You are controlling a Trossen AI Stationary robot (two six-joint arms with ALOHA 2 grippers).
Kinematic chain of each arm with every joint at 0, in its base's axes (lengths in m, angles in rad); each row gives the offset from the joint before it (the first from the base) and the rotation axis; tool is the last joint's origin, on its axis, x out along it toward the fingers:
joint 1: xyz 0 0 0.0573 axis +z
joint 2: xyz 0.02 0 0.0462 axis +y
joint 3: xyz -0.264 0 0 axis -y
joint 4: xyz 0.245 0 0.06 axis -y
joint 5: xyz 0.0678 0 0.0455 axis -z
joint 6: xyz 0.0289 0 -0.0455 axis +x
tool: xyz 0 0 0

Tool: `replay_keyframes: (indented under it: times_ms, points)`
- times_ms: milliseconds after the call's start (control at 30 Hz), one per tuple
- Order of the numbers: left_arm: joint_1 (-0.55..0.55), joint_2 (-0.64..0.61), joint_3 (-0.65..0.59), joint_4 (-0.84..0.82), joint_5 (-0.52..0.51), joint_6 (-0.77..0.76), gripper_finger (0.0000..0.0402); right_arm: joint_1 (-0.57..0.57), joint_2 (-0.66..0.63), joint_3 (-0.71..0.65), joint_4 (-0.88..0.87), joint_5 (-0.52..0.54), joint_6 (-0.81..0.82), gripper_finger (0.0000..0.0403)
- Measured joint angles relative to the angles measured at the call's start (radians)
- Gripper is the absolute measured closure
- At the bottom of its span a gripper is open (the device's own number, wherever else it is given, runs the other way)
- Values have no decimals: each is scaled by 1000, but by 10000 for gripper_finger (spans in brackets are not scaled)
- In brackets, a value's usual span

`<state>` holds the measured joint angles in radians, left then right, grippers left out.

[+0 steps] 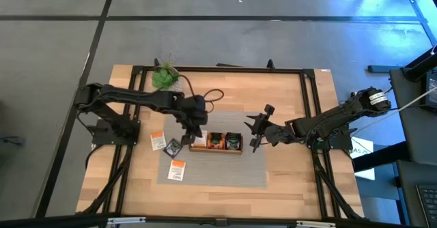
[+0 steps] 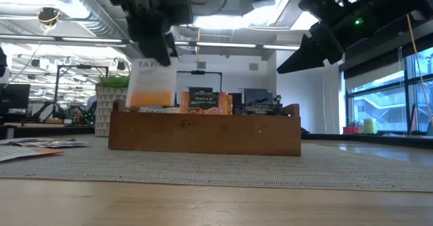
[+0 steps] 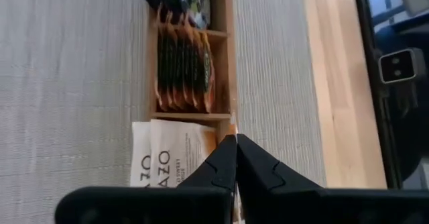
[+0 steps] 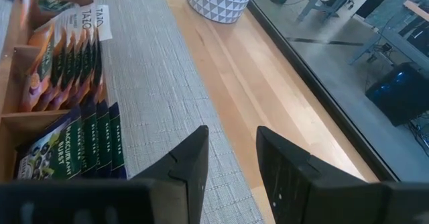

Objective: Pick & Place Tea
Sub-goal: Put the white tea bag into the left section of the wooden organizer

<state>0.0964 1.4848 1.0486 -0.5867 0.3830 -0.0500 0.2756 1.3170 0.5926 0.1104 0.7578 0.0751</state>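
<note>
Facing sachets (image 3: 175,162), left jaws closed

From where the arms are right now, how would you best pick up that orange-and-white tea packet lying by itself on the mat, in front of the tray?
The orange-and-white sachet lies flat on the grey mat, apart from the wooden tray. Being thin and flat, it probably gives little to grip from the side. Likely best: come straight down from above and pinch one short edge, tilting the tool so a finger slips under it.
</note>
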Motion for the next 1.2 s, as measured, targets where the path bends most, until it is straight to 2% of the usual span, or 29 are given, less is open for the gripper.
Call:
replay_keyframes:
  times_ms: [500, 1033, 1200]
  points:
    - [-26, 172, 26, -1, -25, -41, 399, 0, 0, 0, 2, -1, 1, 274]
    - [-26, 182, 26, -2, -23, -98, 390, 0, 0, 0, -2, -2, 1, 274]
    - [-8, 180, 26, -18, -22, -115, 370, 0, 0, 0, -2, -2, 1, 274]
